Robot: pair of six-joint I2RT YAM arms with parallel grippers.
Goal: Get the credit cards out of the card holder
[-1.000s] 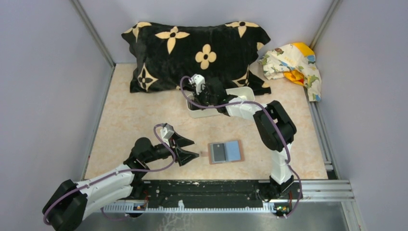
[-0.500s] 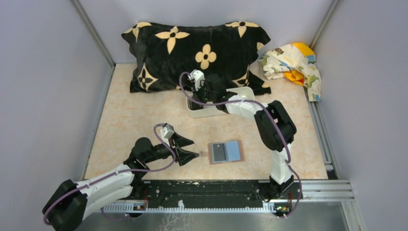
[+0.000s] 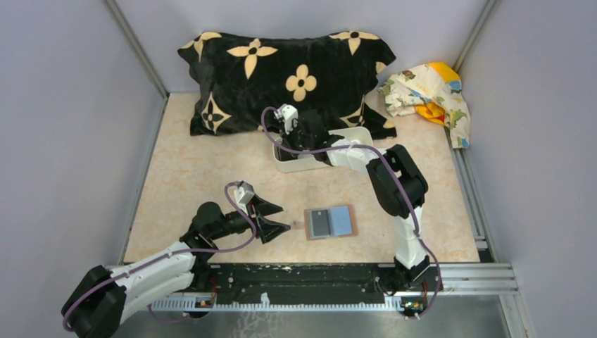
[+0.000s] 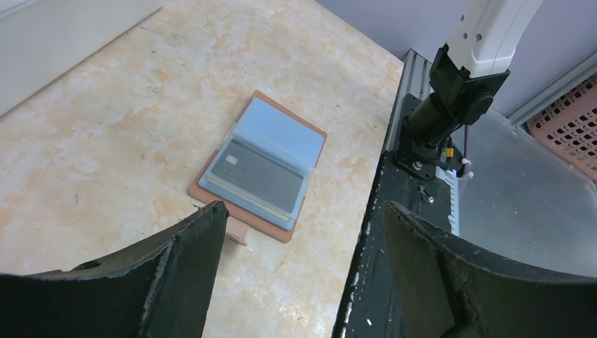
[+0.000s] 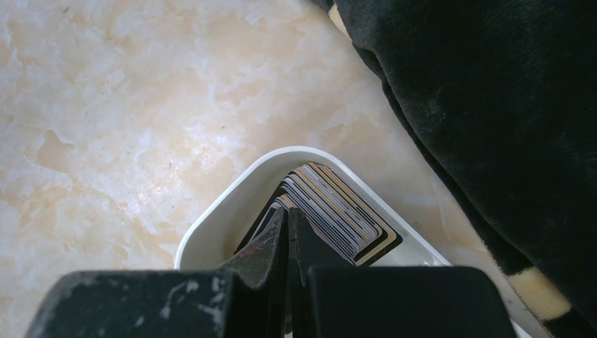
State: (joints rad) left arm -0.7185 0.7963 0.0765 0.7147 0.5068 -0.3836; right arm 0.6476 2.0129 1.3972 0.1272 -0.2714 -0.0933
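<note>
The card holder (image 3: 342, 220) lies open and flat on the table, brown rim outside, light blue inside. A dark grey credit card (image 4: 260, 176) sits in its left pocket (image 3: 319, 222). My left gripper (image 3: 285, 217) hovers just left of the holder (image 4: 281, 130), open (image 4: 305, 205), with nothing between its fingers. My right gripper (image 3: 284, 143) is at the back over the white tray (image 3: 292, 167), shut (image 5: 289, 211), its tips dipped beside a fanned stack of dark and tan credit cards (image 5: 338, 211). I see nothing held between those fingers.
A black pillow with tan flowers (image 3: 288, 70) lies right behind the tray (image 5: 232, 190). A crumpled patterned cloth (image 3: 429, 91) sits in the back right corner. The black base rail (image 3: 317, 278) runs along the near edge, close to the holder. Walls enclose both sides.
The right arm has shifted slightly toward the back over the tray, gripper still shut. The left arm and the card holder have not moved.
</note>
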